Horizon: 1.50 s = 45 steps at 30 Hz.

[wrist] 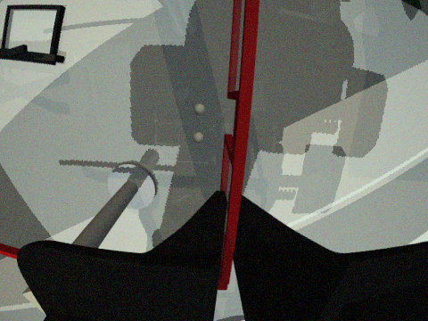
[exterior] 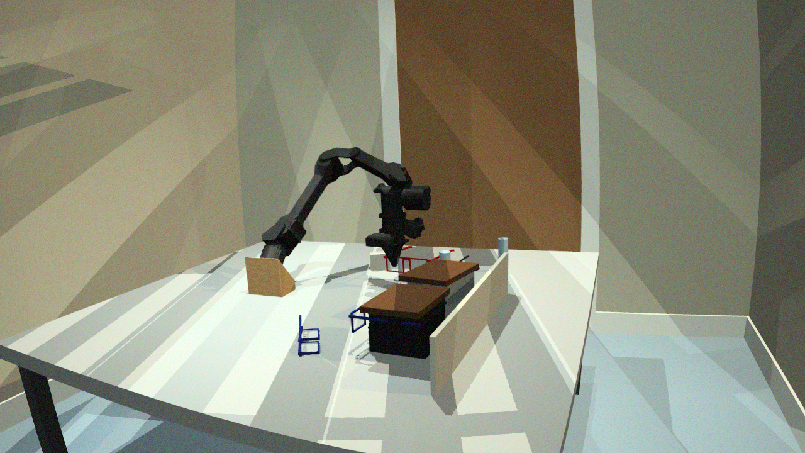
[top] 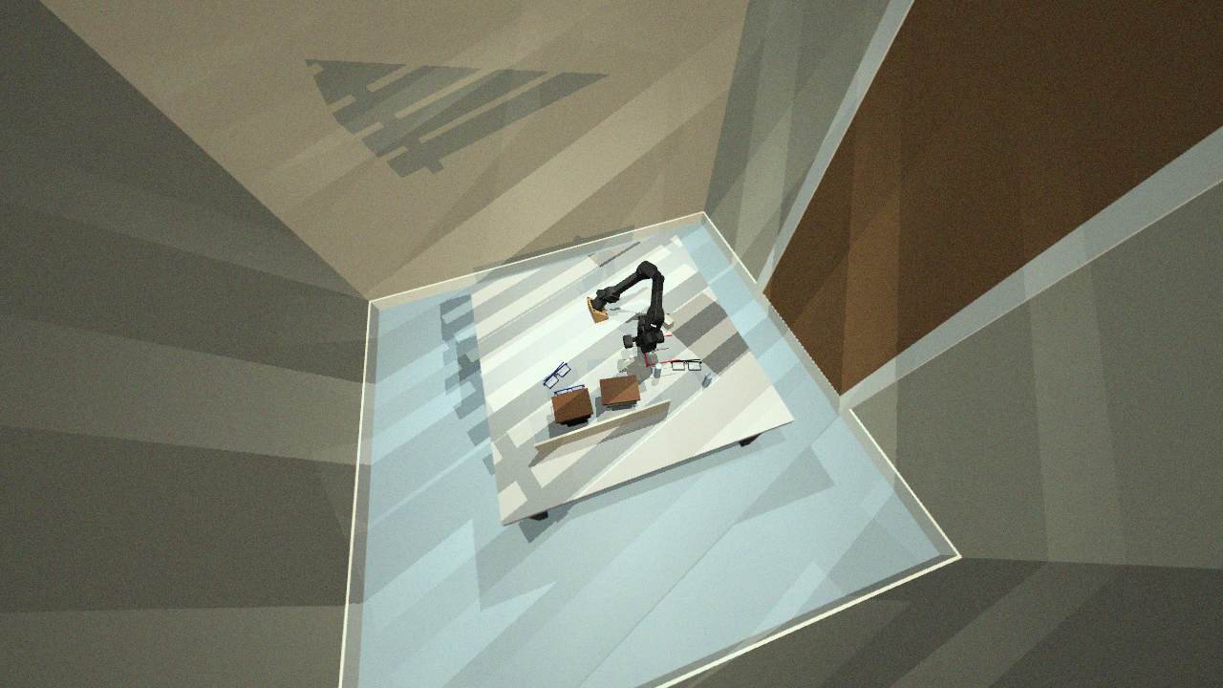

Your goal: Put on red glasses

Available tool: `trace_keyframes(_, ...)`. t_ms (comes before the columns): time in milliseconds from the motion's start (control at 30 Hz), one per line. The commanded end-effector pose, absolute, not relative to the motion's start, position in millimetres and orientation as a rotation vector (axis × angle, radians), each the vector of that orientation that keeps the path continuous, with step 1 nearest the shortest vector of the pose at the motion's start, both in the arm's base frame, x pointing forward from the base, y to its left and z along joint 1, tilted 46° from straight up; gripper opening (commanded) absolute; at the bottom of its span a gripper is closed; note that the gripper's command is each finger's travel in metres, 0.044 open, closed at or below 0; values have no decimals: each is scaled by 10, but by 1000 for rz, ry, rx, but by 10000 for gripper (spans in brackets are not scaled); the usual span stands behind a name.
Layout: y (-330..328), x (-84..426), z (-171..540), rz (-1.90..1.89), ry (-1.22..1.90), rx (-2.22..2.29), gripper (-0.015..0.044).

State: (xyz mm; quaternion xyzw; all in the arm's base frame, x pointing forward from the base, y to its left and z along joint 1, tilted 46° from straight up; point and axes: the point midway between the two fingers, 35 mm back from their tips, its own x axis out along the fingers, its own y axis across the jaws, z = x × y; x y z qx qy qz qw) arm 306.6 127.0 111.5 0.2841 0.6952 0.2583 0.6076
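Landmark: pale striped tabletop [top: 726, 410] [exterior: 270, 388]. Top view: from high above it, far off, facing steeply down, tabletop slanted. Exterior view: from beside tabletop, nearer, facing across it, slightly down. Wrist view: closest, facing down past my black tapered fingers over tabletop. Top and exterior share whole arm [top: 656, 294] [exterior: 306, 197] and most of tabletop.

Between the two brown-topped display heads [top: 570, 405] [exterior: 404, 300] and the tabletop's [top: 726, 423] [exterior: 270, 416] edge behind them, a low upright panel [top: 603, 426] [exterior: 470, 323] is blocking the low way.
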Motion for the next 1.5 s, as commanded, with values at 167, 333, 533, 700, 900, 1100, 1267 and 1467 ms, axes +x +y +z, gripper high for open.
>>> trace_keyframes(167, 1260, 3055, 1108, 594, 1607, 659, 0)
trace_keyframes(333, 1259, 3027, 1112, 594, 1608, 659, 0)
trace_keyframes(533, 1239, 3007, 1133, 594, 1608, 658, 0)
trace_keyframes(700, 1091, 3024, 1273, 591, 1608, 657, 0)
trace_keyframes(900, 858, 3018, 1507, 591, 1609, 657, 0)
trace_keyframes(1100, 792, 3018, 1495, 604, 1602, 643, 0)
trace_keyframes(1267, 612, 3017, 1325, 658, 1569, 577, 0)
trace_keyframes(1467, 371, 2983, 1099, 736, 1523, 489, 0)
